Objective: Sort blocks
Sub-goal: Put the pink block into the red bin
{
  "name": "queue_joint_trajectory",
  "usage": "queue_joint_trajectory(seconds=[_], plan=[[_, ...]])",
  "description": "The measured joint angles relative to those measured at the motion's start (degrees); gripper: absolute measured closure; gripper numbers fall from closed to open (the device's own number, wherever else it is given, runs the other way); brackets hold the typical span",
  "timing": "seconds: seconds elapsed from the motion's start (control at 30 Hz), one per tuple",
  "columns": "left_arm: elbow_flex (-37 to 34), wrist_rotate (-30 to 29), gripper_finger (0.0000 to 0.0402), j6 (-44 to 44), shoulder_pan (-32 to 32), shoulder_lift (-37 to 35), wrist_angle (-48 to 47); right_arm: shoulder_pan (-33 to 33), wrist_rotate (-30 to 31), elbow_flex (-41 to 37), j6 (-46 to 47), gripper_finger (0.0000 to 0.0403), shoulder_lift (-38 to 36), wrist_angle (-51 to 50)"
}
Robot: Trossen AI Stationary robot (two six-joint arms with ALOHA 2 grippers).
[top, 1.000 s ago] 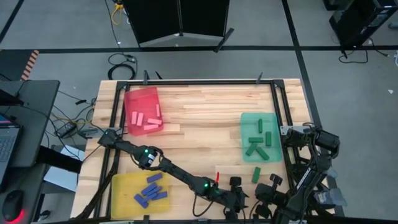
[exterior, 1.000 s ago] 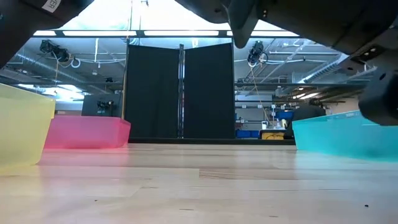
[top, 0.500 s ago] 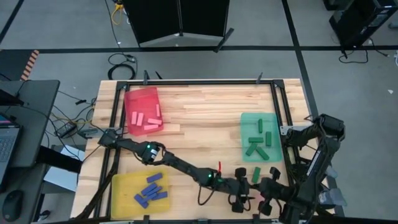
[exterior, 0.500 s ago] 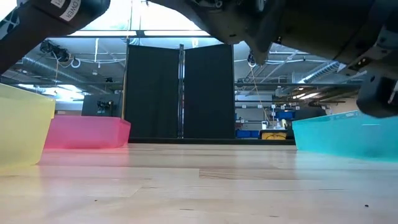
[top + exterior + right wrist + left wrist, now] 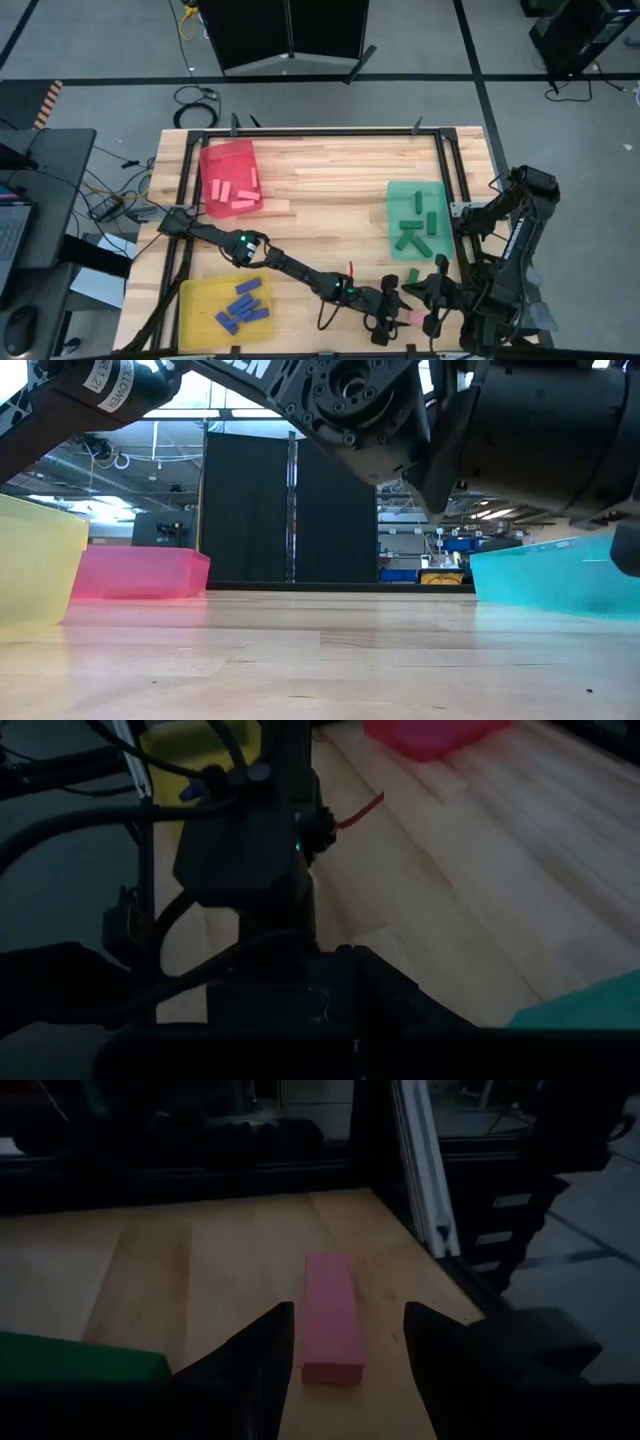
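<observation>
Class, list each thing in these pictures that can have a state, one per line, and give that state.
Left claw: open, fingers either side of the pink block, near the table's front edge.
Pink block: lying flat on the table, not gripped.
Right claw: shut, empty, close beside the left one.
Red tray: holds pink blocks.
Green tray: holds green blocks.
Yellow tray: holds blue blocks.
Loose green block: on the table, outside its tray.

Pink block lying flat on the bare wood, lengthwise between the spread fingers of the left gripper, untouched. Green block flat just beside one finger, partly hidden.
</observation>
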Motion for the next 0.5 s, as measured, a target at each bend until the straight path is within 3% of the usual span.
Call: queue_joint_trajectory(seconds=[0.2,0.5], plan=[[1.6,0.9,0.0195,2.2,0.0,1.5,1.3,-0.4,0.5,0.0,-1.0,0.0394,-0.1,0.5],[5.2,0.1,0.0127,1.7,-0.1,5.3,0.3,-0.6,0.6,0.0,-2.2,0.0394,0.0,1.9]])
